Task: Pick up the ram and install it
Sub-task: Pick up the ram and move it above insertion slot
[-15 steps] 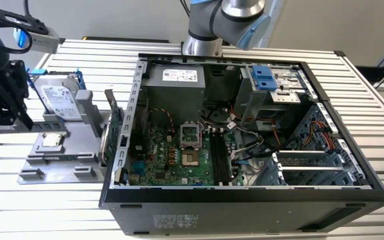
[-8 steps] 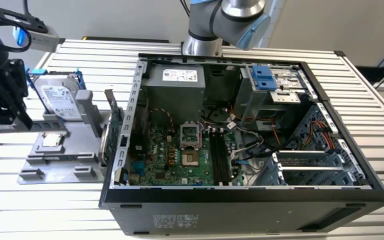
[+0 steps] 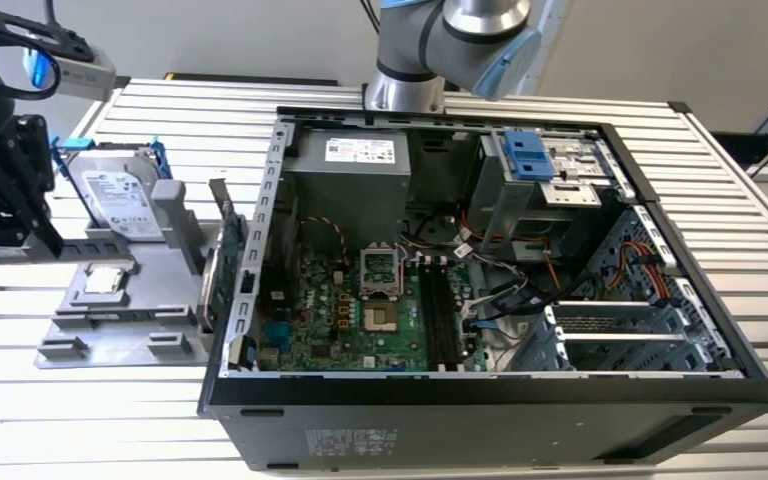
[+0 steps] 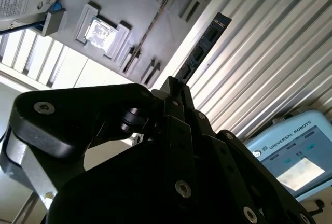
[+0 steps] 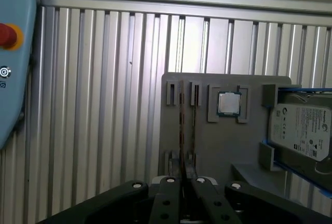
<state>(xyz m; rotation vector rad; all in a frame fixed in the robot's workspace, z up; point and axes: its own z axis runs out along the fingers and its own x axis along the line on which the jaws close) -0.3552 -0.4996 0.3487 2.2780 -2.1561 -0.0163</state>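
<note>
At the exterior view's left, well apart from the open case [image 3: 491,400], the tool [image 3: 17,200] hangs over the surface [image 3: 37,420] beside the grey tray [image 3: 131,300]. Tool is clenched on the ram [image 4: 207,40]: in the second wrist view the fingertips [image 4: 174,86] pinch the middle of the dark stick. One end sticks out past them over the slats, running alongside the tray's edge [image 4: 129,6]. Black chips are visible along the ram's face. In the first wrist view the tool [image 5: 184,180] has its fingers pressed close together, aimed toward the tray [image 5: 207,146].

On the tray:
- hard drive [image 3: 117,195] in a blue frame, leaning at the back
- CPU [image 3: 107,281] lying flat in its pocket
- green card [image 3: 231,260] standing upright at the edge next to the case

Both wrist views show the drive [image 5: 303,128] and the CPU [image 5: 228,103].

Case lies on its side, panel off, motherboard [image 3: 344,310] exposed. The long memory slots [image 3: 440,320] sit just to the exterior view's right of the CPU socket. A teach pendant [image 4: 290,156] lies on the slats near the tool.
</note>
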